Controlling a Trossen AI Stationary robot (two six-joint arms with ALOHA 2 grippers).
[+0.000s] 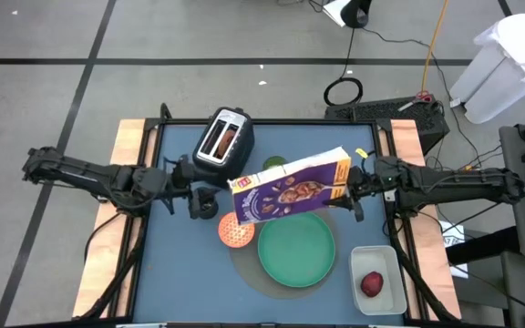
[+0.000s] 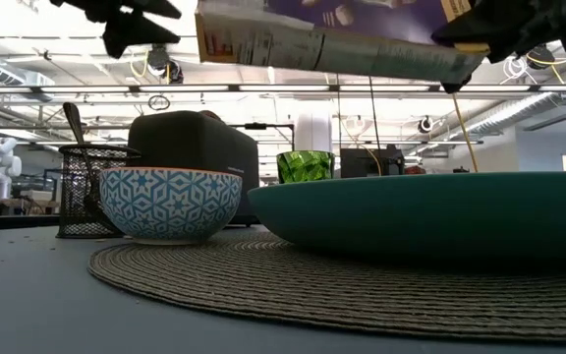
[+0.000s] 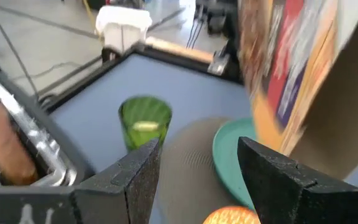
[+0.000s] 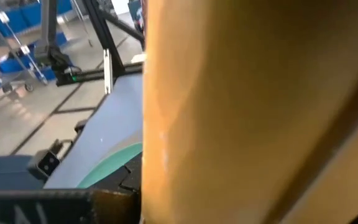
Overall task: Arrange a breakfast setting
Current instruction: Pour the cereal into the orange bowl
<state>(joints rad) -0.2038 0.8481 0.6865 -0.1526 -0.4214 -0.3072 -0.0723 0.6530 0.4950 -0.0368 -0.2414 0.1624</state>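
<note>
My right gripper (image 1: pixel 346 187) is shut on the purple cereal box (image 1: pixel 290 189), which hangs in the air over the green plate (image 1: pixel 296 248) and the small bowl (image 1: pixel 236 232), orange inside. Plate and bowl rest on a round woven mat (image 2: pixel 293 285). My left gripper (image 3: pixel 197 180) is open and empty, just left of the box's free end, above a black mesh holder with the spoon (image 2: pixel 72 126). The brown bagel (image 1: pixel 229 138) stands in the toaster's slot. The dark-red fruit (image 1: pixel 372 284) lies in the white tub (image 1: pixel 386 260). My right gripper holds the box by its yellow end (image 1: pixel 339 173), the end toward the table's right edge. The fingers come in about level from the right; the box's yellow side (image 4: pixel 229 112) fills the right part of the wrist view, and a black finger shows at lower left. The box is lifted clear, lying lengthwise, front face up.
A black toaster (image 1: pixel 224 137) stands at the far middle of the table. A green glass (image 3: pixel 145 121) stands behind the plate, half under the box. Wooden rails edge the table's left and right sides (image 1: pixel 126 146).
</note>
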